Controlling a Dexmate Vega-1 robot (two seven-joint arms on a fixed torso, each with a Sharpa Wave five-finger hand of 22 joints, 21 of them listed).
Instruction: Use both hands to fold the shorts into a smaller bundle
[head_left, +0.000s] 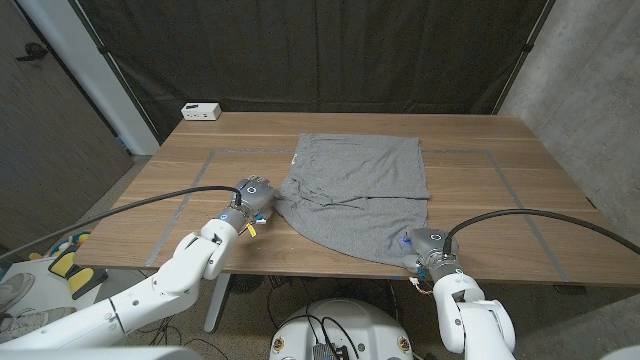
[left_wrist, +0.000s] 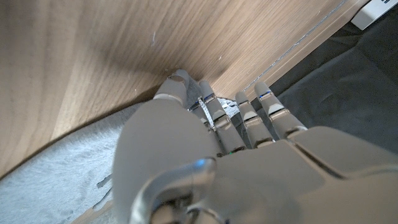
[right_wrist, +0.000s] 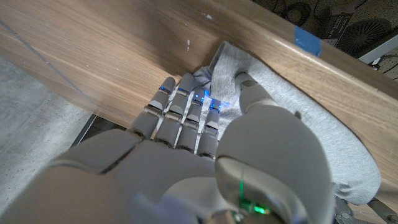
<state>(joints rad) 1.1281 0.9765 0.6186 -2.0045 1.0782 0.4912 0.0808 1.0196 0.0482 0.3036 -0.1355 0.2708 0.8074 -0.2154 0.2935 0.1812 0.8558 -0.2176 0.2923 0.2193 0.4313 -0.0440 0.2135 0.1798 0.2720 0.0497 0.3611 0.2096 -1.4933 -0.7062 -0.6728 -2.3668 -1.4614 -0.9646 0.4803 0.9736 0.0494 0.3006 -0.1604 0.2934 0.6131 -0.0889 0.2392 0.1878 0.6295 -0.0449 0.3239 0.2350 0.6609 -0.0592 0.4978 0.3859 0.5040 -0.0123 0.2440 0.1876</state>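
Grey shorts (head_left: 360, 190) lie spread on the wooden table (head_left: 480, 150), waistband toward the far side and the near part creased. My left hand (head_left: 254, 193) sits at the shorts' left edge. In the left wrist view its fingers (left_wrist: 249, 115) are still closing toward the thumb, with the grey cloth (left_wrist: 56, 180) below it. My right hand (head_left: 426, 243) is at the shorts' near right corner, close to the table's front edge. In the right wrist view the fingers (right_wrist: 186, 109) and thumb close on a bunched fold of the cloth (right_wrist: 298, 106).
A small white box (head_left: 201, 111) stands at the table's far left corner. Thin tape lines (head_left: 500, 170) mark a rectangle on the tabletop. A dark curtain hangs behind the table. Bare wood lies left of my left hand and right of the shorts.
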